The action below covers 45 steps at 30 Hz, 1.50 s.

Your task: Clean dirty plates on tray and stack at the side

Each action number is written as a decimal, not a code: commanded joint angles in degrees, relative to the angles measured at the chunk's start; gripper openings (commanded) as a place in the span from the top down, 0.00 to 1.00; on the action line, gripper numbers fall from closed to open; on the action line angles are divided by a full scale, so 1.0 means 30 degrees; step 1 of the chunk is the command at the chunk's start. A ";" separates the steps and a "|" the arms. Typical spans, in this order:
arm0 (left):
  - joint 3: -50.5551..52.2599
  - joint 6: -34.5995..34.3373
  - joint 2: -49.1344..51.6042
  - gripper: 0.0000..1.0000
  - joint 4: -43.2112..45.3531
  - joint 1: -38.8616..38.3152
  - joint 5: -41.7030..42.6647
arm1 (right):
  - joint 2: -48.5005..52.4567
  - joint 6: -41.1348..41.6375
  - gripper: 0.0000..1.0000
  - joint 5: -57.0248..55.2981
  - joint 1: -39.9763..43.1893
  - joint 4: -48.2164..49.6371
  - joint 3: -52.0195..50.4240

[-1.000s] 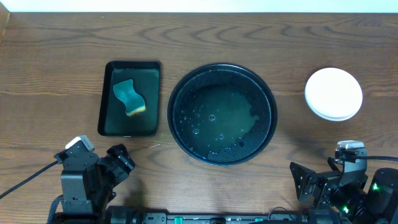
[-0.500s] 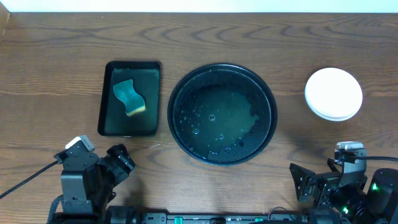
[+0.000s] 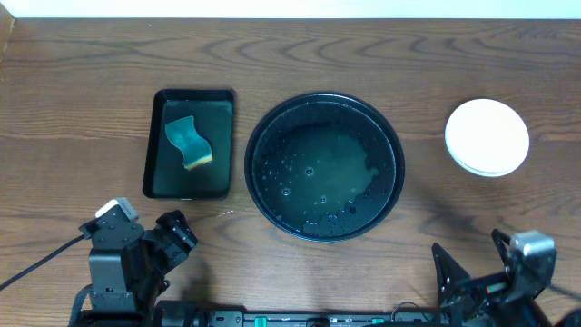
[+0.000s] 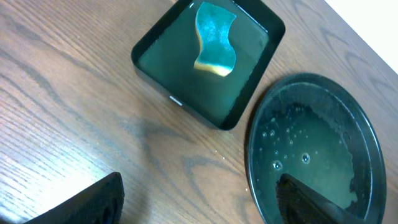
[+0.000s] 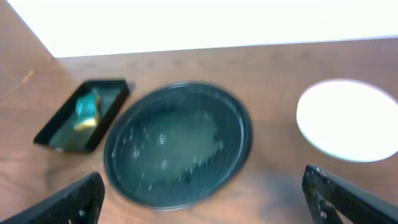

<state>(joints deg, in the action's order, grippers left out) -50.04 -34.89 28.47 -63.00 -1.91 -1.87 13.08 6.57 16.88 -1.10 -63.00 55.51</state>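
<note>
The round black tray (image 3: pixel 257 173) sits mid-table, wet with droplets and no plate in it; it also shows in the left wrist view (image 4: pixel 373 155) and the right wrist view (image 5: pixel 242 143). The plates (image 3: pixel 487 136) lie stacked on the wood at the right, white one on top, also in the right wrist view (image 5: pixel 345 119). My left gripper (image 4: pixel 199 199) is open and empty at the front left. My right gripper (image 5: pixel 205 193) is open and empty at the front right, its fingers (image 3: pixel 463 277) raised near the table's front edge.
A rectangular black tray (image 3: pixel 154 173) holds water and a teal-and-yellow sponge (image 3: pixel 189 143), left of the round tray; both show in the left wrist view (image 4: pixel 214 37). A white wall edges the table's far side.
My right gripper has turned and risen slightly. The left arm, plates, tray and sponge have not moved.
</note>
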 commanded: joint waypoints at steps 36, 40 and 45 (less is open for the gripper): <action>0.0124 -0.0102 -0.0044 0.21 -0.0058 0.0073 -0.0080 | -0.4262 -0.1013 0.01 -0.1457 -0.0117 2.1274 -1.8404; 0.0124 -0.0102 -0.0036 0.21 -0.0058 0.0073 -0.0080 | -0.4269 -0.1734 0.01 -0.2120 -0.0124 2.0342 -1.8404; 0.0124 -0.0102 -0.0044 0.21 -0.0058 0.0073 -0.0080 | -0.4269 -0.3322 0.01 -0.2769 -0.0131 1.9781 -1.8396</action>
<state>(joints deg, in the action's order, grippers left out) -50.04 -34.89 28.47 -63.05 -1.91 -1.83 0.69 0.82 10.76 -1.10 -3.20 0.40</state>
